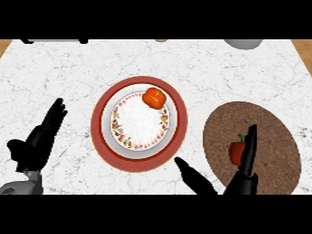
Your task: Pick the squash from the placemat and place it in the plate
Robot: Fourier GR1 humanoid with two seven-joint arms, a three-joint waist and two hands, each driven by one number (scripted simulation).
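Orange squash (155, 98) lies in the plate (121, 151); both robot hands, left (40, 137) and right (243, 176), spread wide, holding nothing

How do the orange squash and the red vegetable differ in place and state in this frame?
The orange squash lies on the plate, near its far rim; the red vegetable lies on the brown placemat. The squash is in full view, with no hand near it; the red vegetable is partly hidden by the right hand, whose straight fingers lie alongside it. Both are small, rounded and at rest.
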